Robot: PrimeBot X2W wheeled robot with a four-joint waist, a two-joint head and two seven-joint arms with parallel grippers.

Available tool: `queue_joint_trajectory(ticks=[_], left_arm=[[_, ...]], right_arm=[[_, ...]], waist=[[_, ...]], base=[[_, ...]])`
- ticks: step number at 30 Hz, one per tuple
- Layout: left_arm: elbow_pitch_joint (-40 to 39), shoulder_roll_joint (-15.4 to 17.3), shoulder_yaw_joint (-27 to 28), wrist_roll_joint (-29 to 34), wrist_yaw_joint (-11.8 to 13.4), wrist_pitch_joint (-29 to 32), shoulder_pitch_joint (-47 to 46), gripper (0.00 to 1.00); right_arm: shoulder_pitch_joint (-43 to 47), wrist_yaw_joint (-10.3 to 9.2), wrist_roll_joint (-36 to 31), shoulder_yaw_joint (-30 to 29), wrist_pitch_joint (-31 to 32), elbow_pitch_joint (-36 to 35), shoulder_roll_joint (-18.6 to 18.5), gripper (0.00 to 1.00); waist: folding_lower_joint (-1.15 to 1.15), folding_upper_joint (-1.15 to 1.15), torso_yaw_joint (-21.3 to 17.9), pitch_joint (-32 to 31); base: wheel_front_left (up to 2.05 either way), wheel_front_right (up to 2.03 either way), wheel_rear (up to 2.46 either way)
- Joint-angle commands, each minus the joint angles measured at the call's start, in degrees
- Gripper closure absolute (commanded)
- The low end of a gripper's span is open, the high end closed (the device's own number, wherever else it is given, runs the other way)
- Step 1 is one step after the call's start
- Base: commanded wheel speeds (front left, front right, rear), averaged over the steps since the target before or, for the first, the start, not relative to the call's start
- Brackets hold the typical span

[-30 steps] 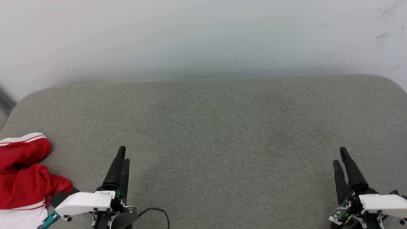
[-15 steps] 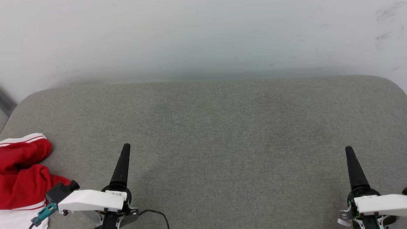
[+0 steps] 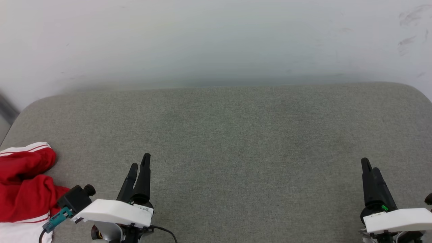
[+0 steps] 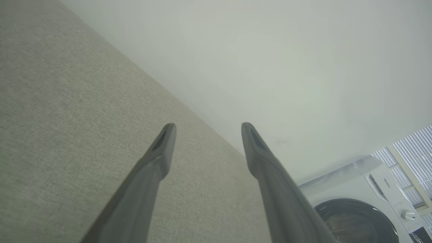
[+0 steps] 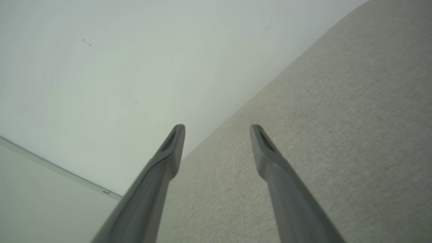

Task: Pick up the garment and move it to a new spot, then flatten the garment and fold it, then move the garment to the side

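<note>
Left end effector and right end effector both spread wide over the grey surface.
Out past the left fingers, a washing machine labelled Hisense; the garment, red with white striped trim, lies crumpled at the surface's left edge, just beside the left wrist.

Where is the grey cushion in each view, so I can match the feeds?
Head view: the grey cushion spans the lower half, under the white wall.
Left wrist view: the left and bottom, edge running diagonally.
Right wrist view: the right and bottom.
Shared landmark: the white wall along its far edge.
</note>
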Motion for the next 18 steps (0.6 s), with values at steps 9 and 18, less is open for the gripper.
queue_joint_trajectory(ticks=[9,18], left_arm=[[-1.38,0.16,-0.31,10.29,0.82,-2.10,0.19,0.00],[-1.47,0.17,-1.69,18.31,1.13,-3.61,0.68,0.00]], right_arm=[[0.22,0.02,-10.90,0.65,0.06,-2.71,-0.08,0.00],[0.89,0.01,-19.75,1.23,0.89,-4.48,-0.08,0.00]], waist=[[0.00,0.00,0.01,-0.22],[0.00,0.00,0.30,-0.27]], base=[[0.00,0.00,0.00],[0.00,0.00,0.00]])
